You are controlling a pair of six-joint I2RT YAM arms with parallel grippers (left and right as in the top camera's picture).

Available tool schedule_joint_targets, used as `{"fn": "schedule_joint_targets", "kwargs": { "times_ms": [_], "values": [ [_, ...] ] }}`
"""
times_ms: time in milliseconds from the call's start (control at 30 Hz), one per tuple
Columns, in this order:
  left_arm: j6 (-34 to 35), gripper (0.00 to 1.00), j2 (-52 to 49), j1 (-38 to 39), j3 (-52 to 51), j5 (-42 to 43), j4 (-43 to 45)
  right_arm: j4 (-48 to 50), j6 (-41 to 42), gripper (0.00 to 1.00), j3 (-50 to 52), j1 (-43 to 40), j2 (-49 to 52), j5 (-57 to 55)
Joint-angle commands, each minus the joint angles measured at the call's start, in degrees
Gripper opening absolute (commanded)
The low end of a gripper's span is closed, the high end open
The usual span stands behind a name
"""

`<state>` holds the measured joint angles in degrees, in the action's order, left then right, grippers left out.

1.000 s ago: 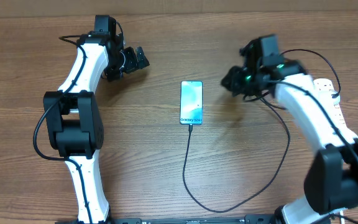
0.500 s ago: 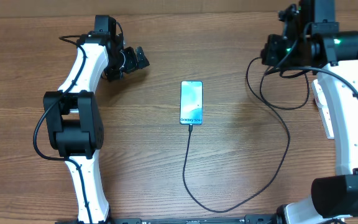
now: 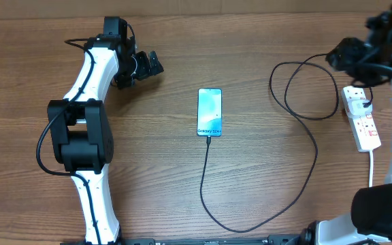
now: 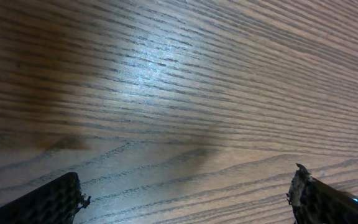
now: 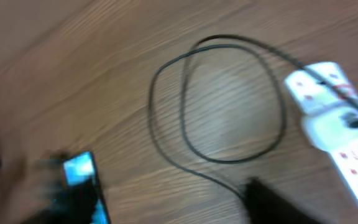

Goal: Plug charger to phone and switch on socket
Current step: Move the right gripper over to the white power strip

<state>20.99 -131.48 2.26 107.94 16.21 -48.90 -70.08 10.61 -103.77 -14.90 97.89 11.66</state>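
- Wood-grain counter fills the overhead view; both arms are white w/ black joints, one per side.
- Phone: lies flat at counter centre, long axis running away from the robot, turquoise screen up, "Galaxy" text near its lower end.
- Charger: thin black cable. One end meets the phone's near short edge. From there it runs toward the robot, bends right, climbs the right side and makes one loop just left of the socket. It ends at a plug on the strip's far half.
- Socket: white strip w/ red switches at the right edge of the counter, well apart from the phone. Its thick white cord trails toward the robot. Switch positions are too small to read.
- Left end effector: far-left of the counter, fingers spread wide, bare wood between them, holding nothing.
- Right end effector: raised at the far right, near the socket's far end. Its wrist view is blurred, but the fingers are well apart; no object is seen in it.
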Motion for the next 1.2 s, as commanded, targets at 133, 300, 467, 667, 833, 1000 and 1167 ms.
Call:
{"fn": "schedule_joint_targets", "kwargs": {
  "times_ms": [133,300,467,667,833,1000,1167],
  "values": [
    [-0.2,1.0,1.4,0.4,0.2,-0.5,-0.1,0.0,0.5,1.0,-0.4,-6.3,-0.7,-0.5],
    [-0.2,1.0,1.4,0.4,0.2,-0.5,-0.1,2.1,2.3,1.0,-0.4,-9.4,-0.7,-5.5],
    [-0.2,1.0,1.4,0.4,0.2,-0.5,-0.1,2.9,5.7,1.0,-0.4,-12.3,-0.7,-11.2],
    [-0.2,1.0,1.4,0.4,0.2,-0.5,-0.1,3.6,9.6,1.0,-0.4,-15.3,0.3,-17.3],
    [-0.2,1.0,1.4,0.4,0.2,-0.5,-0.1,5.1,10.9,1.0,-0.4,-16.8,3.1,-19.8],
    [-0.2,1.0,1.4,0.4,0.2,-0.5,-0.1,5.8,12.1,1.0,-0.4,-17.4,6.5,-23.1],
    [-0.2,1.0,1.4,0.4,0.2,-0.5,-0.1,6.1,13.6,1.0,-0.4,-18.6,8.7,-25.8]
  ]
}}
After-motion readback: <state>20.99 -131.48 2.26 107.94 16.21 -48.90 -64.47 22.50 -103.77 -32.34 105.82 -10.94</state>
